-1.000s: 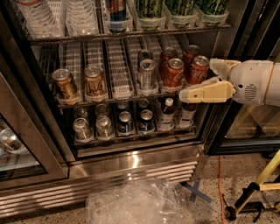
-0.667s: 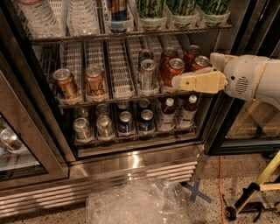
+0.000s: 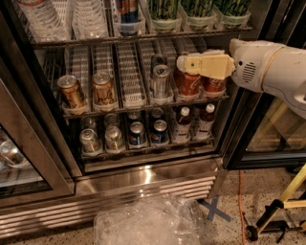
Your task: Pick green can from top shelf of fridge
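Observation:
Three green cans (image 3: 164, 8) stand in clear holders at the right end of the top shelf (image 3: 143, 37) of the fridge (image 3: 143, 179); only their lower halves show. My cream gripper (image 3: 184, 63) reaches in from the right on a white arm (image 3: 267, 64). It hangs just below the top shelf's rail, in front of the red cola cans (image 3: 190, 85) on the middle rack, below the green cans and apart from them.
The middle rack holds silver cans (image 3: 160, 79) and brown cans (image 3: 71, 92). The lower rack holds cans and dark bottles (image 3: 183, 122). The open glass door (image 3: 19, 162) stands at the right. A crumpled plastic sheet (image 3: 148, 222) lies on the floor, and a yellow-black stand (image 3: 282, 206) is at the right.
My gripper has moved up and to the left, from the right end of the middle rack to just under the top shelf's rail. The cans have not moved.

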`<state>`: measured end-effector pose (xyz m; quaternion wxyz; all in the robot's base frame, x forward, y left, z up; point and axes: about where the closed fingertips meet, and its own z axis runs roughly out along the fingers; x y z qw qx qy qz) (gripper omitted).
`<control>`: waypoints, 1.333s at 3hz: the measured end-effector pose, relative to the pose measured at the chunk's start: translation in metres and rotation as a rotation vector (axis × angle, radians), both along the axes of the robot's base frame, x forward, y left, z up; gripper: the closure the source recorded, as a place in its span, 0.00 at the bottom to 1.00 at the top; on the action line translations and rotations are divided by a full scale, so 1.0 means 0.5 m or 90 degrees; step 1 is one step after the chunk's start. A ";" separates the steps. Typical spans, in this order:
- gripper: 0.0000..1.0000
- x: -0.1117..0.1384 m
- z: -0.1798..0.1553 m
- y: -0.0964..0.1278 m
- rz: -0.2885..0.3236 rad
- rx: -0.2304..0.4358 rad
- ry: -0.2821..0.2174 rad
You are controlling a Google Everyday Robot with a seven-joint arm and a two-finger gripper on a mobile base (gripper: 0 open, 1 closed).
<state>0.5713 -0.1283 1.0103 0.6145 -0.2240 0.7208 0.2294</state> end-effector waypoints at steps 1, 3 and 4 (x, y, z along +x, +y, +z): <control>0.00 0.000 0.000 0.000 0.000 0.000 0.000; 0.00 0.048 0.011 0.003 -0.036 0.016 -0.031; 0.00 0.077 0.031 0.010 -0.056 0.004 -0.056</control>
